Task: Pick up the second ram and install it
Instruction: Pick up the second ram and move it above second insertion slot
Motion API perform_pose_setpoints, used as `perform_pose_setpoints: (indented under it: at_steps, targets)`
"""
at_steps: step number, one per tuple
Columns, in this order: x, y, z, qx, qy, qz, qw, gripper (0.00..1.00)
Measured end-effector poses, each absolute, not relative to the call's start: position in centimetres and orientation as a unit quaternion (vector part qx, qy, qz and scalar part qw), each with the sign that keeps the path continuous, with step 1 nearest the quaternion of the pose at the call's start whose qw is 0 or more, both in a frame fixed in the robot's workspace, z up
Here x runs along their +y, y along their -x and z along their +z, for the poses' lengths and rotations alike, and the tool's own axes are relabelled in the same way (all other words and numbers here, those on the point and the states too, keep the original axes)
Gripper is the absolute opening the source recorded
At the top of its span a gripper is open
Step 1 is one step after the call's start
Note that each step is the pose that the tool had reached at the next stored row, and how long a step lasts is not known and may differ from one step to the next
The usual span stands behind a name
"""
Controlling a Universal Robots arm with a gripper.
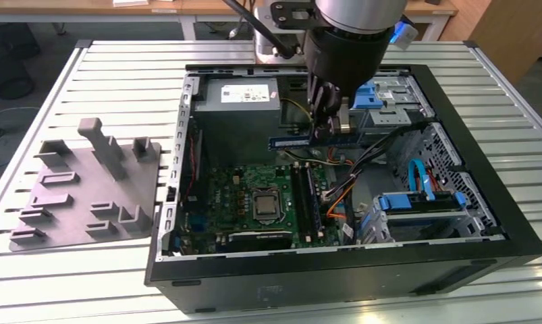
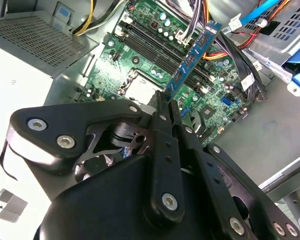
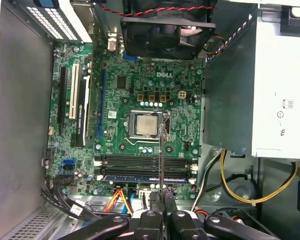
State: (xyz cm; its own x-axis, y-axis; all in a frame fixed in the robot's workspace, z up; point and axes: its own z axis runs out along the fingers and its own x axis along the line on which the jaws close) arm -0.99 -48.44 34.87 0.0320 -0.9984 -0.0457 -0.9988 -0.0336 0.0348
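The tool (image 1: pixel 329 128) is clenched on the second ram (image 1: pixel 297 142), holding it on edge above the motherboard (image 3: pixel 140 90) inside the open computer case (image 1: pixel 297 280). The memory slots (image 3: pixel 145 161) lie below it. In the first wrist view the stick's long axis crosses the slots rather than lying along them. One slot seems to hold a stick (image 3: pixel 140 176) already. A grey fixture tray (image 1: pixel 82 196) sits on the tabletop (image 1: pixel 117 74), well apart.

black two-finger gripper (image 2: pixel 166 104) covering the gripped end of the slim flat blue memory stick (image 2: pixel 192 57) in the second wrist view, dark round robot arm (image 1: pixel 347 50) blocking the stick's middle in the exterior view, black case fan (image 3: pixel 165 27) getting cropped by the frame edge
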Motion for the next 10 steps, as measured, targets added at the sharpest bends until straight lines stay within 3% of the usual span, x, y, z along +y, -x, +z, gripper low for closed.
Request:
perform_pose_setpoints:
  at_steps: [10]
  targets:
    - [-49.2,1.9,33.3,0.697,0.717,0.028,0.003,0.14]
